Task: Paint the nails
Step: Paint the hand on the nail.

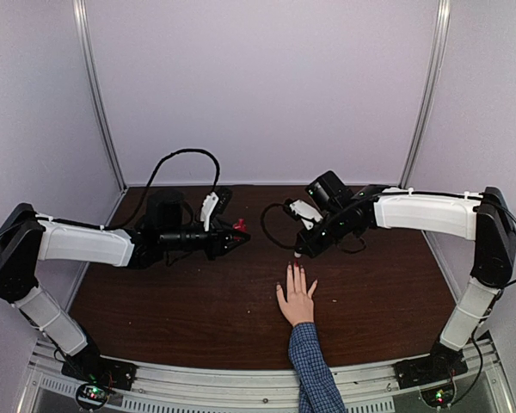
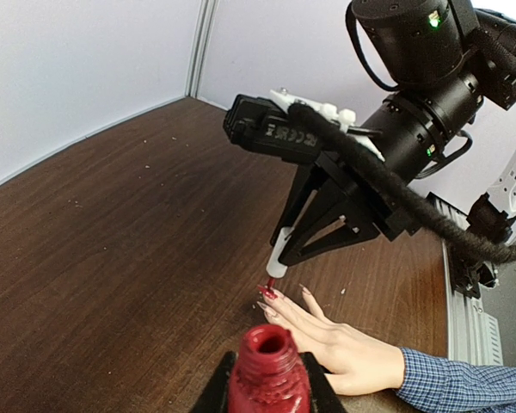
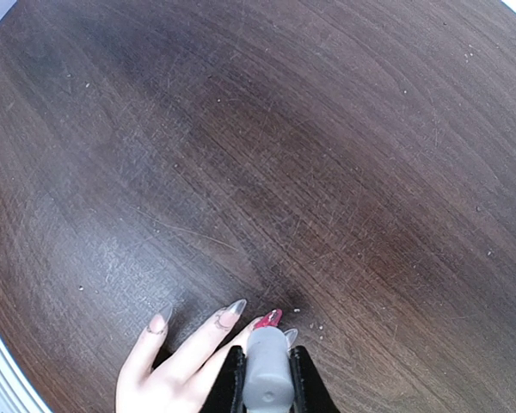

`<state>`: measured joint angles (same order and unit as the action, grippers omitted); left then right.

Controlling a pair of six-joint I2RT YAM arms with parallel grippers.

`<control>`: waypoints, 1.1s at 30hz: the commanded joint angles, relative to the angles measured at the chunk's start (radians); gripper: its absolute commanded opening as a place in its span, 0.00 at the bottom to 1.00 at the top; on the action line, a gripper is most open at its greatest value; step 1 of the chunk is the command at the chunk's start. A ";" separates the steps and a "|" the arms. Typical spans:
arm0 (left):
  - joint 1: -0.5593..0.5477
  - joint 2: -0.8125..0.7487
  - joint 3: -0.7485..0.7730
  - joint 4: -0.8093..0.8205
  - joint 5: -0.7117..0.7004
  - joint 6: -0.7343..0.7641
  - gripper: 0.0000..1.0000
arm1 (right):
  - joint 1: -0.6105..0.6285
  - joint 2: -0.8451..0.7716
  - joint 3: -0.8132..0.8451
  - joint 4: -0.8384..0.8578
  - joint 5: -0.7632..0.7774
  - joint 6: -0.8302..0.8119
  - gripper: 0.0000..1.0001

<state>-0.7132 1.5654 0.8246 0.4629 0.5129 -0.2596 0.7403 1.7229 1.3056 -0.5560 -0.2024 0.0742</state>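
Note:
A light-skinned hand [image 1: 297,299] in a blue checked sleeve lies flat on the dark wood table, fingers pointing away from the arm bases. Its nails [image 3: 269,319] are long; one is coloured red [image 2: 268,292], and the ones beside it [image 3: 235,307] look clear. My right gripper [image 3: 267,379] is shut on the white brush cap [image 2: 278,258], held tip down, and the brush touches the red nail. To the left of the hand, my left gripper [image 2: 268,383] is shut on the open red polish bottle [image 2: 267,366], which it holds upright; the gripper also shows from above [image 1: 238,234].
Black cables [image 1: 185,157] loop behind the left arm, and another [image 1: 279,225] hangs by the right wrist. Pale walls and metal posts [image 1: 103,103] close in the table [image 1: 155,297] at the back and sides. The right arm's body [image 2: 413,77] rises over the hand.

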 commanded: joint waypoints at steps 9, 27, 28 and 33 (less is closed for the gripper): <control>0.007 -0.008 0.014 0.042 0.006 0.018 0.00 | -0.003 0.017 0.035 0.033 0.011 0.002 0.00; 0.006 -0.011 0.009 0.042 0.004 0.019 0.00 | -0.023 -0.023 0.029 0.048 0.045 0.008 0.00; 0.006 -0.013 0.009 0.042 0.004 0.019 0.00 | -0.023 -0.030 0.025 0.049 0.045 0.009 0.00; 0.006 -0.014 0.010 0.040 0.005 0.019 0.00 | -0.022 -0.064 0.005 0.032 0.033 0.006 0.00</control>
<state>-0.7132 1.5654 0.8246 0.4629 0.5129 -0.2588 0.7219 1.7168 1.3174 -0.5266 -0.1806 0.0772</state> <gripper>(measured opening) 0.208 0.131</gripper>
